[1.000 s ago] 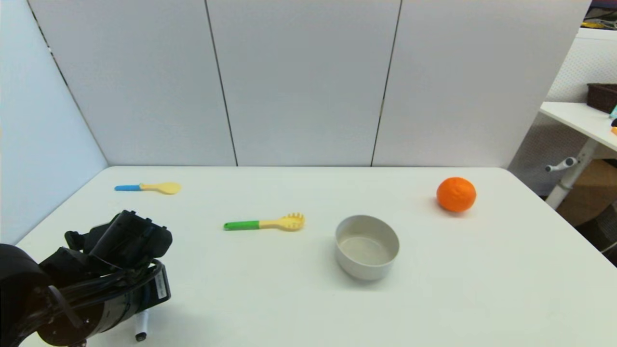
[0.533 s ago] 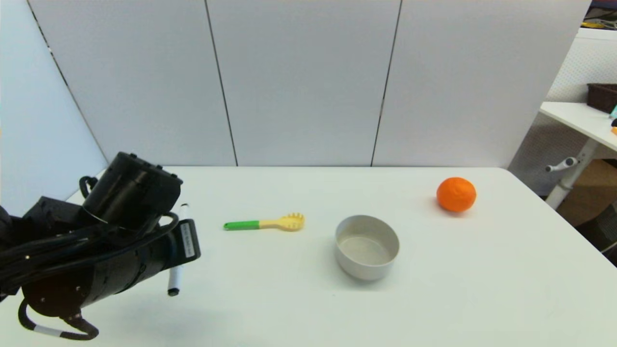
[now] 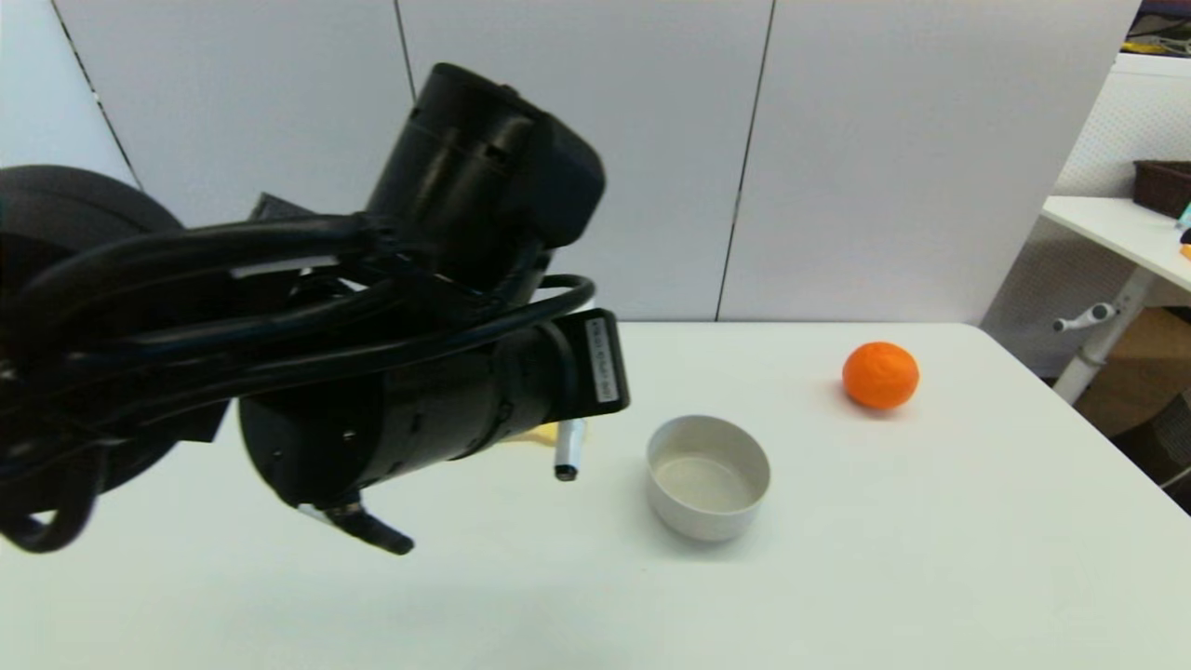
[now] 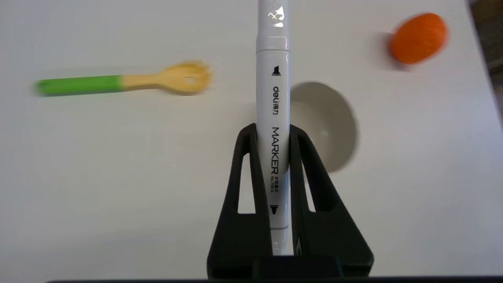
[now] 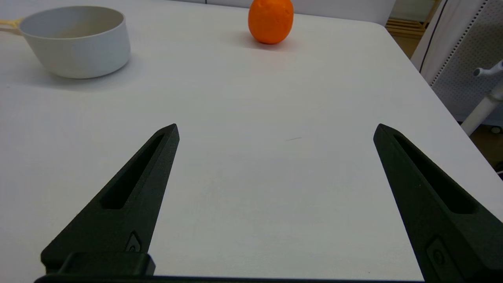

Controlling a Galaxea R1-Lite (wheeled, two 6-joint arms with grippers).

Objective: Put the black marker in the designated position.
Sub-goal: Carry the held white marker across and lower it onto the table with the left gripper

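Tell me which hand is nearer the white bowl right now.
Left. The left hand, gripping the black marker, hangs just beside the white bowl; the right hand sits open, low over the table, farther off.

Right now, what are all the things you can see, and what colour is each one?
marker: one, white with black print, held in the left hand, above the table near the bowl
bowl: one, pale grey, middle of the table
orange: one, orange, far right of the table
fork: one, yellow with a green handle, on the table, left of the bowl
table: one, white
left hand: one, black, fingers shut on the marker
right hand: one, black, fingers wide open, low over the table's right side, holding nothing
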